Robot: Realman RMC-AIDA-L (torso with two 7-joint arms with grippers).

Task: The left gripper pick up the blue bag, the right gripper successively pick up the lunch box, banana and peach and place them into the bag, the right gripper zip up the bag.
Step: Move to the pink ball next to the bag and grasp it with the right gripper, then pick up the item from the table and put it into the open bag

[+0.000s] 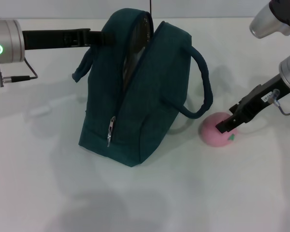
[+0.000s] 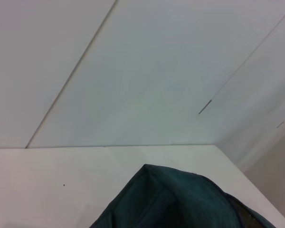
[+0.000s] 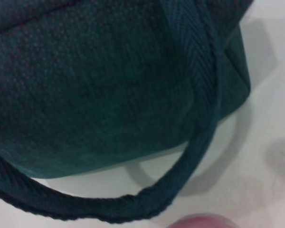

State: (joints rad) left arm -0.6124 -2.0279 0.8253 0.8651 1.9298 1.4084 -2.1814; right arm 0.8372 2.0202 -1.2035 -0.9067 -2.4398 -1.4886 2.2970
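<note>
I see the blue bag [image 1: 135, 92] standing unzipped on the table [image 1: 48, 193], left gripper [image 1: 99, 37] clamped on its top edge. Right of the bag, my right gripper [image 1: 228, 124] is open at the peach [image 1: 213, 131].

The left arm [image 1: 7, 41] ends in a silver cylinder with a glowing green ring light, a thin dark cable looping beneath it, and long flat black fingers [image 1: 63, 37]. The right arm [image 1: 275, 19] shows rounded silver-grey housings, a black gripper body bearing a small white label, and a thin grey cable.
</note>
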